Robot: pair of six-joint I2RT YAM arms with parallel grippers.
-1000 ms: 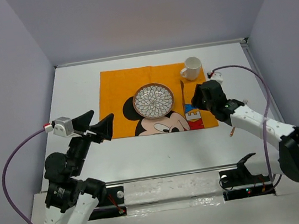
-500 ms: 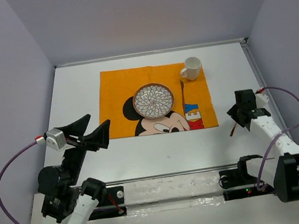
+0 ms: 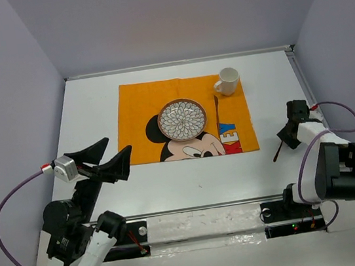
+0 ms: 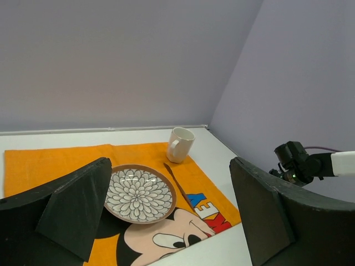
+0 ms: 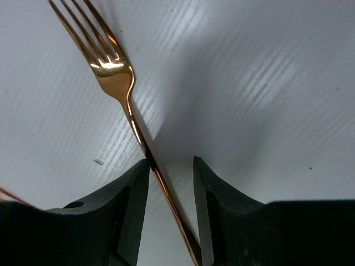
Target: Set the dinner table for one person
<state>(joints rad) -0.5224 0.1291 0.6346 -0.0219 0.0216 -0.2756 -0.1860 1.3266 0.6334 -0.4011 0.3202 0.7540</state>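
The white dinner table (image 3: pixel 171 180) carries an orange Mickey Mouse cloth (image 3: pixel 134 106). On the cloth are a flower-patterned plate (image 3: pixel 179 120), a white mug (image 3: pixel 227 81) and a slim copper utensil (image 3: pixel 217 111). A copper fork (image 3: pixel 276 153) lies on the bare table to the right of the cloth. My right gripper (image 3: pixel 286 137) is low over it. In the right wrist view the fork (image 5: pixel 113 72) runs between the parted jaws of the right gripper (image 5: pixel 171 177), and its handle is against the left finger. My left gripper (image 3: pixel 105 159) is open, empty and raised near the cloth's front left corner.
The left wrist view shows the plate (image 4: pixel 137 193), the mug (image 4: pixel 180 144) and the utensil (image 4: pixel 177 180) between the wide-open fingers of the left gripper (image 4: pixel 177 221). Purple walls close in the table. Raised edges run along the table's back and right side (image 3: pixel 303 82).
My right arm has swung from the cloth's right edge out to the right and folded back, and its gripper has come down over the fork. My left arm has drawn back slightly.
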